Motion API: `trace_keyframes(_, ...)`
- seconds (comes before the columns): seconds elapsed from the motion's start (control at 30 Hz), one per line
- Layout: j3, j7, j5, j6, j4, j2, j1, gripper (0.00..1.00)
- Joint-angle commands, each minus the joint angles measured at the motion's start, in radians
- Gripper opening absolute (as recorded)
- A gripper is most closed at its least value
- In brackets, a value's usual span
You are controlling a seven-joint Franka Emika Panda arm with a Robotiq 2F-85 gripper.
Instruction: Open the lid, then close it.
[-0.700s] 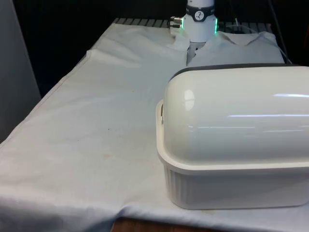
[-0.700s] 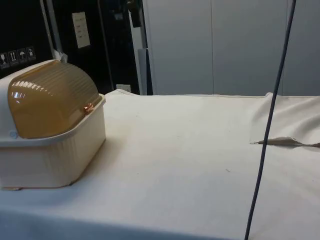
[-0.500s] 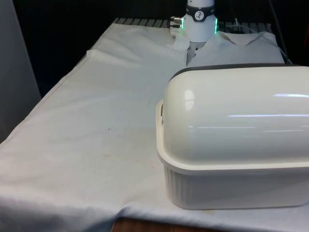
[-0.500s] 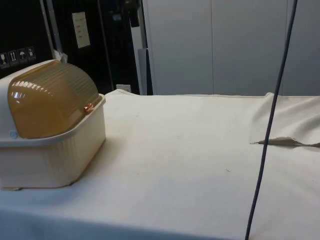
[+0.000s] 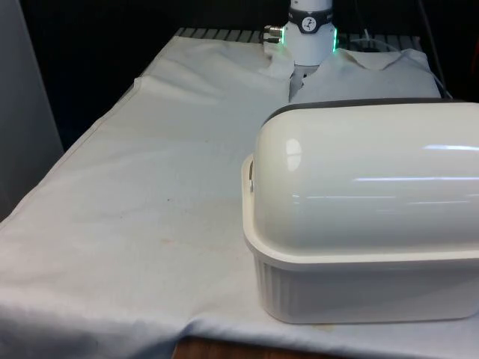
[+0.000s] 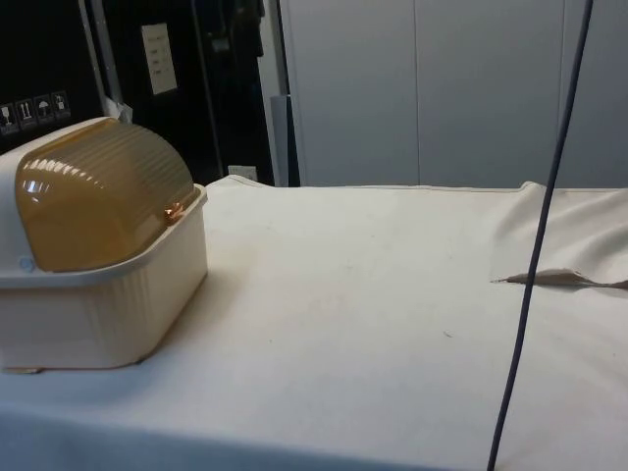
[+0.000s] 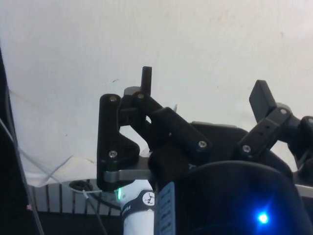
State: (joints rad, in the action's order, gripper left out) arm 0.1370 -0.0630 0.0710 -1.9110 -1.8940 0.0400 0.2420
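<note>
gripper [image 7: 203, 95] | fingers spread wide, holding nothing | bread box [image 6: 103, 294] with lid [image 6: 103, 201] shut, well apart from fingers over bare cloth [image 7: 195, 44]

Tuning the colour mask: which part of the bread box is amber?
The ribbed roll-top lid, closed down to the base's rim. The base and the domed back shell are both cream.

The gripper [image 7: 203, 88] is hanging with its two black fingers [image 7: 146, 78] spread wide apart, gripping nothing between them.
</note>
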Motion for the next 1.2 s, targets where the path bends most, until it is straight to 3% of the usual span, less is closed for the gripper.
trace_keyframes(0.0,-0.005,-0.015,0.013,-0.021,-0.008,0.001,0.005,1.0)
trace_keyframes(0.1,-0.016,-0.02,0.019,-0.052,-0.022,0.005,0.001,1.0)
trace_keyframes(0.13,-0.015,-0.015,0.012,-0.025,-0.011,0.005,0.0,1.0)
trace_keyframes(0.2,-0.017,-0.02,0.019,-0.071,-0.032,0.005,0.001,1.0)
trace_keyframes(0.4,-0.018,-0.017,0.016,-0.138,-0.067,-0.006,0.001,1.0)
trace_keyframes(0.43,-0.017,-0.014,0.013,-0.12,-0.057,0.003,0.0,1.0)
trace_keyframes(0.7,-0.018,-0.011,0.011,-0.232,-0.131,-0.029,0.001,1.0)
trace_keyframes(0.73,-0.018,-0.012,0.013,-0.206,-0.114,-0.019,0.0,1.0)
trace_keyframes(0.77,-0.019,-0.01,0.011,-0.243,-0.141,-0.032,0.001,1.0)
trace_keyframes(0.93,-0.02,0.002,0.01,-0.312,-0.204,-0.04,0.001,1.0)
trace_keyframes(1.03,-0.02,0.011,0.011,-0.346,-0.23,-0.038,0.001,1.0)
trace_keyframes(1.07,-0.019,0.006,0.013,-0.33,-0.223,-0.037,0.0,1.0)
trace_keyframes(1.17,-0.019,0.017,0.012,-0.378,-0.25,-0.035,0.0,1.0)
